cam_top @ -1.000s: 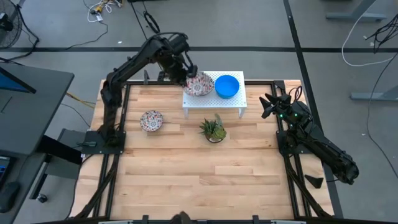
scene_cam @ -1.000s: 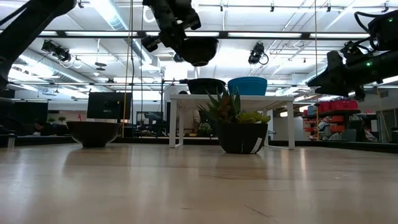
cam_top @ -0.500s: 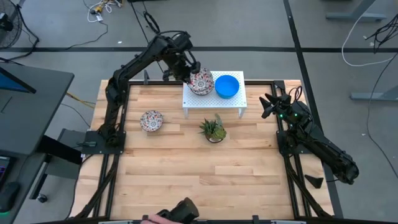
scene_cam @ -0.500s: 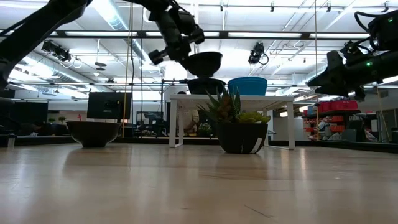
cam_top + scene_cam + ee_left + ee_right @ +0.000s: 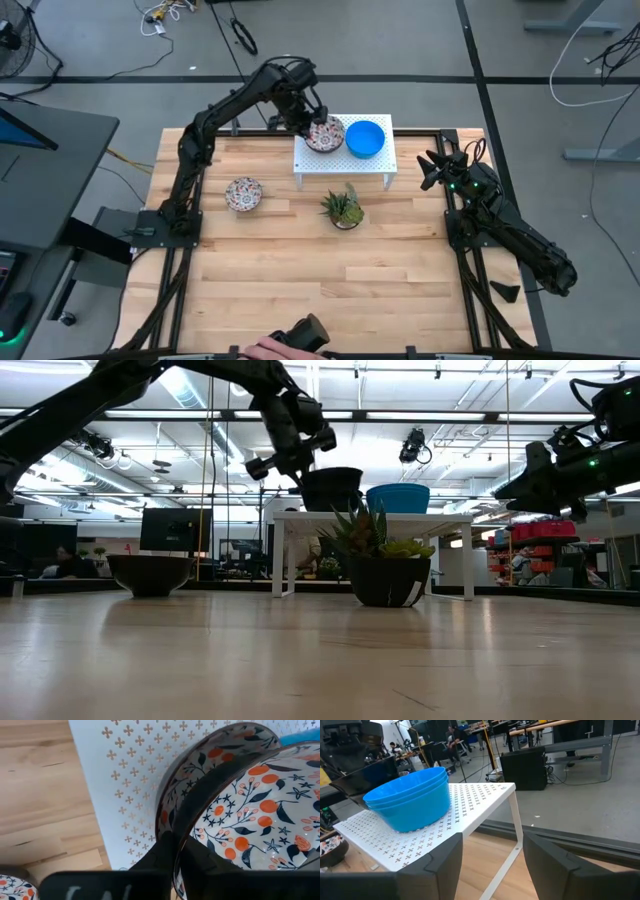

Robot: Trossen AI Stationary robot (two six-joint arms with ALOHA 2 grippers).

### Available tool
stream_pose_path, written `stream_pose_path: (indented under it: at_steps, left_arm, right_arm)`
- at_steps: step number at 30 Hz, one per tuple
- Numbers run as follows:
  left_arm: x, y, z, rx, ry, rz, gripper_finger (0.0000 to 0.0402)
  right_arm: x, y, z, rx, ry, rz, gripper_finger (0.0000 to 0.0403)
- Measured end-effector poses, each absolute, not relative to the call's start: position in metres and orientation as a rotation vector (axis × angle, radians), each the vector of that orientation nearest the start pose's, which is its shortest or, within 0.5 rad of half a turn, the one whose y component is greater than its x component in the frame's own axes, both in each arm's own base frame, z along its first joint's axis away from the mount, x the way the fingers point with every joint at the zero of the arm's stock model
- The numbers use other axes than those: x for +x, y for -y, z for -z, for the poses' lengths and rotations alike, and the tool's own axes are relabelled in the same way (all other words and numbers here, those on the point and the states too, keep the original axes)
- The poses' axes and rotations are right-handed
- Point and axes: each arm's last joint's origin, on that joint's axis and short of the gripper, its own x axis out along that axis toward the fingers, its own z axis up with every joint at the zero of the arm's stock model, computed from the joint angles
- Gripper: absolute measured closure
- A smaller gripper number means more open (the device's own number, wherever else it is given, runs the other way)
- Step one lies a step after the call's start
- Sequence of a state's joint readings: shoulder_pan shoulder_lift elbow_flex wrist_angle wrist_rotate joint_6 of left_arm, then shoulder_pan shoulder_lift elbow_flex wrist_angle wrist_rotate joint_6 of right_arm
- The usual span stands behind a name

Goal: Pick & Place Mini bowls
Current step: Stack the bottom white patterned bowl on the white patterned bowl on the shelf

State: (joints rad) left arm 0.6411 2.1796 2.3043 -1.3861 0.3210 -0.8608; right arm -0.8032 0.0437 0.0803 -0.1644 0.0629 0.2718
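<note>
My left gripper (image 5: 311, 124) is shut on a floral mini bowl (image 5: 260, 820) over the left half of a white perforated shelf (image 5: 340, 160). That bowl sits low in a second floral bowl (image 5: 220, 740), which stands on the shelf; whether they touch I cannot tell. In the low view the two read as one dark shape (image 5: 330, 488). Stacked blue bowls (image 5: 365, 138) stand on the shelf's right half. A third floral bowl (image 5: 243, 193) rests on the table to the left. My right gripper (image 5: 430, 170) waits open at the table's right edge. My left gripper holds the upper floral bowl by its rim (image 5: 182, 830) on the bowl's left side, one finger (image 5: 205, 862) inside and one finger (image 5: 160, 855) outside the wall. The fingers slant down from the far left. The bowl stays level, mouth up, inside the lower bowl's mouth.
A small potted green plant (image 5: 343, 207) stands on the table just in front of the shelf. A person's hand (image 5: 285, 345) shows at the table's near edge. Bare wood lies across the middle and near part of the table.
My left gripper has gone down, and a little toward the table's far edge, with the floral bowl still held. The bowl has stayed level and has sunk from well above the shelf's floral bowl into its mouth. The person's hand has come in at the near edge.
</note>
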Motion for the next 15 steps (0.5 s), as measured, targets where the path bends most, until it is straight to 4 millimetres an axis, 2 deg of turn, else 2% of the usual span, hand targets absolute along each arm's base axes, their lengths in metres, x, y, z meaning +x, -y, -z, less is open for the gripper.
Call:
stream_pose_path:
  at_steps: [6,15]
  left_arm:
    - [0.3544,-0.2541,-0.3192,-1.312,-0.968,-0.798,0.0333]
    - [0.3537,-0.2550,-0.3189,-1.286,-0.965,-0.832,0.0300]
  right_arm:
    - [0.0645,0.0694,-0.1716,0.302,-0.005,0.877,0.0192]
    - [0.0645,0.0694,-0.1716,0.302,-0.005,0.877,0.0192]
